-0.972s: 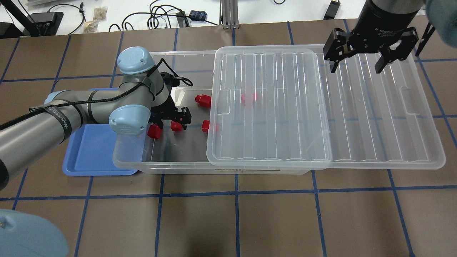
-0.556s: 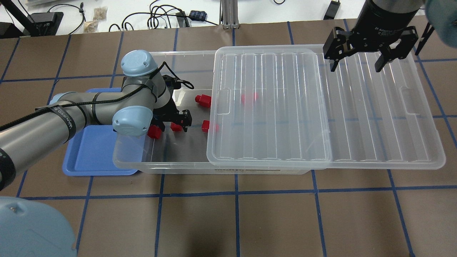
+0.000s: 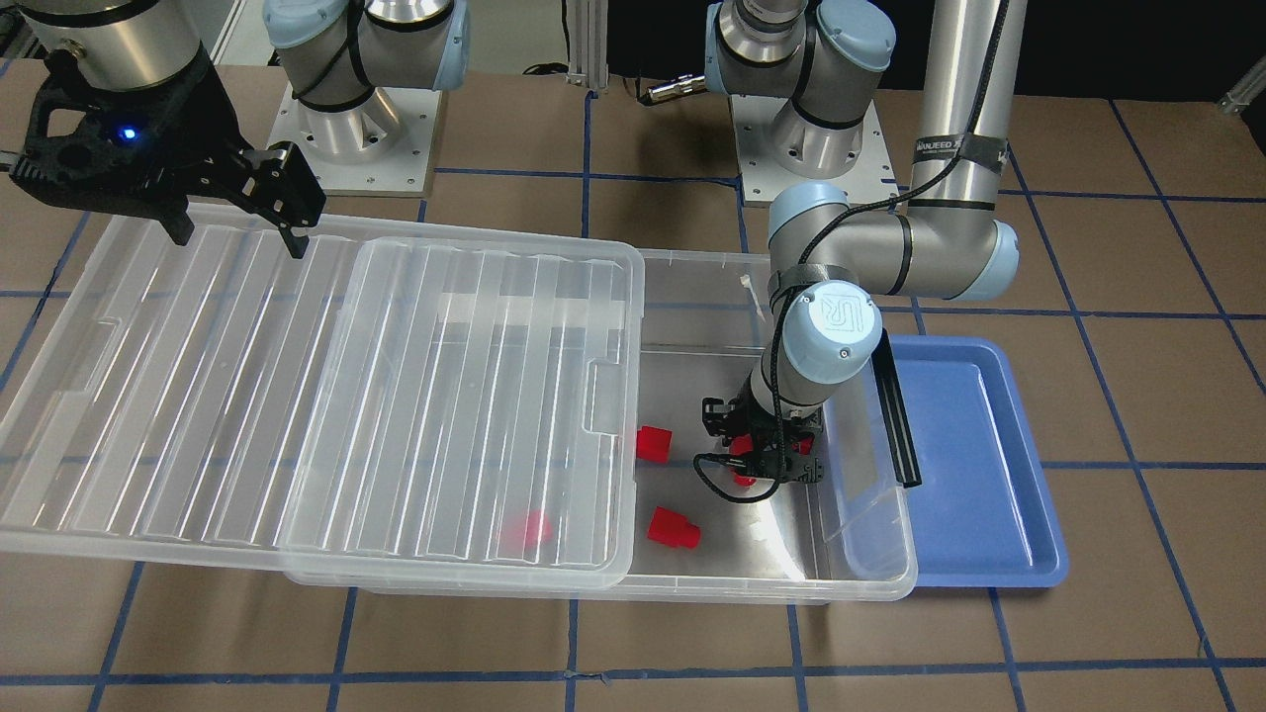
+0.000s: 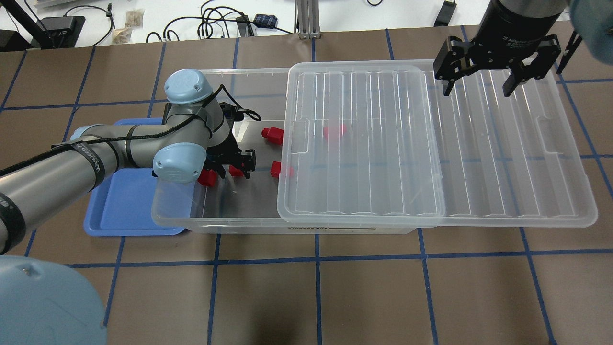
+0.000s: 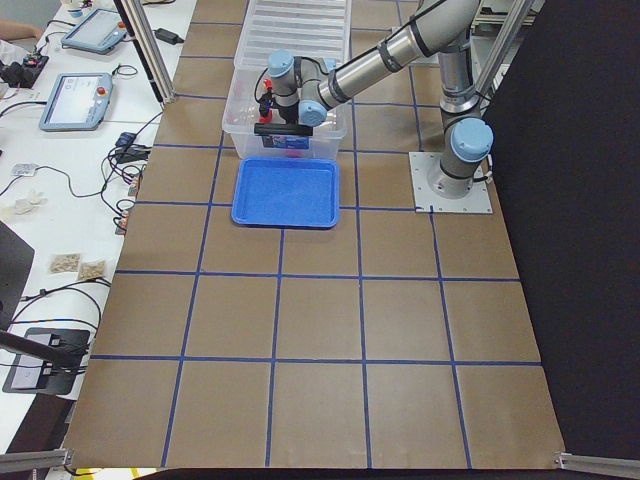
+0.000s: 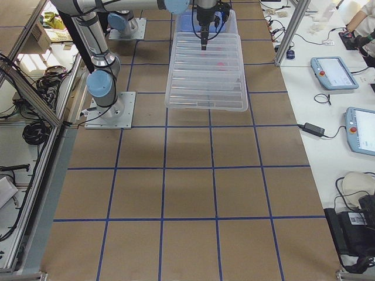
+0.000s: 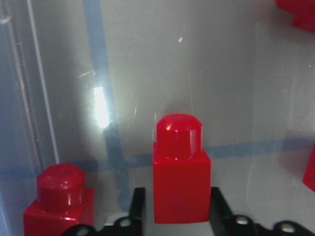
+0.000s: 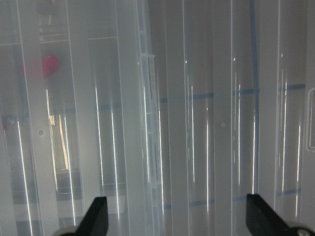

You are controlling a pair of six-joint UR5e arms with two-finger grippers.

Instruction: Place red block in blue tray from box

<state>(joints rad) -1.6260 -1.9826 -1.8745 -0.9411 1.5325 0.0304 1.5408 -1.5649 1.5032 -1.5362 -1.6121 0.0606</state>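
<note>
The clear box (image 4: 225, 223) has its ribbed lid (image 4: 431, 143) slid to the right, so its left end is uncovered. My left gripper (image 4: 233, 168) reaches down into that end. In the left wrist view its fingers (image 7: 138, 206) flank a red block (image 7: 181, 177) that rests stub-forward on the box floor. A second block (image 4: 207, 178) lies beside it, and two more (image 4: 273, 135) (image 4: 276, 168) lie near the lid edge. One (image 4: 334, 131) shows blurred under the lid. The blue tray (image 4: 122, 206) lies left of the box and holds nothing. My right gripper (image 4: 479, 88) hangs open above the lid's far right part.
The box's black bar handle (image 3: 893, 415) stands at the end wall between my left gripper and the tray (image 3: 974, 475). My left forearm crosses over the tray's back part. Cables and small devices (image 4: 215, 24) lie beyond the table's far edge.
My left arm's elbow and wrist have shifted slightly right and lower over the box. The gripper stays at the same red block. The right arm has barely moved.
</note>
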